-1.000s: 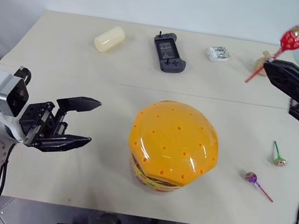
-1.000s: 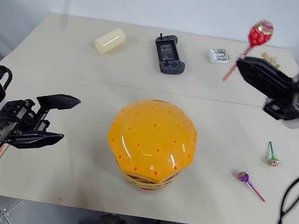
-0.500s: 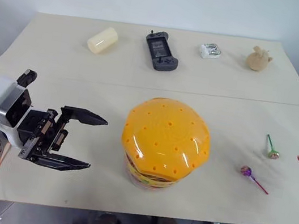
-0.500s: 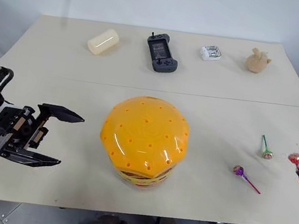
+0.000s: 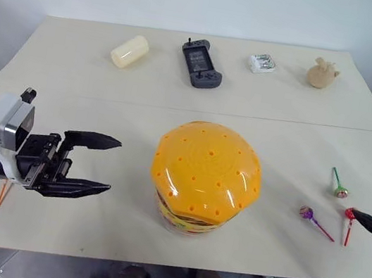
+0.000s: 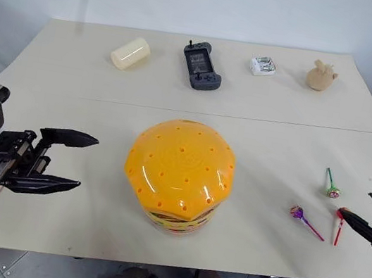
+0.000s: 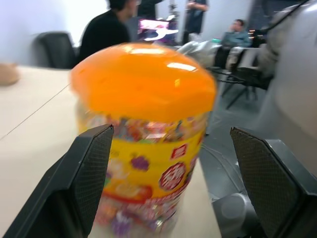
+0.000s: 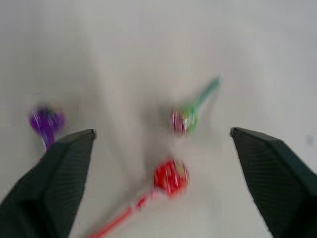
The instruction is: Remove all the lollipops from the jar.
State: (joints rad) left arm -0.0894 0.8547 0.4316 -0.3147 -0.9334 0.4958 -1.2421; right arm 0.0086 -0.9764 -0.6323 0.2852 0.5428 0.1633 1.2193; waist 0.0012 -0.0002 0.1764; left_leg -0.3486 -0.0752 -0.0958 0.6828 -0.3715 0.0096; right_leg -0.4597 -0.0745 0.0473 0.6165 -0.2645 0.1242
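Far left of the jar [image 5: 204, 181], an orange stick [image 5: 2, 192] lies on the table [image 5: 107, 97] right beside the left gripper [image 5: 111, 166], partly hidden behind the arm, so its candy end can't be made out. That gripper sits level, fingers spread wide apart with nothing between them, pointing across at the jar from a little way off. The jar stands near the front edge of the table, orange dome on, and the left wrist view shows candy packed inside the clear lower part.

Behind the jar, along the back of the table, there's a cream cylinder [image 5: 130, 51], a black game controller [image 5: 200, 62], a small silvery packet [image 5: 262, 63] and a tan knobbly thing [image 5: 320, 74].

Right of the jar, three lollipops lie loose on the table: the purple one [image 5: 315, 222] closest to the jar, the green one [image 5: 337, 184] a bit behind it, and the red one [image 5: 349, 222] furthest out. The right gripper [image 6: 368, 211] is right there at the red one, fingers wide apart, gripping nothing; the red candy lies between the two open fingers in the right wrist view.
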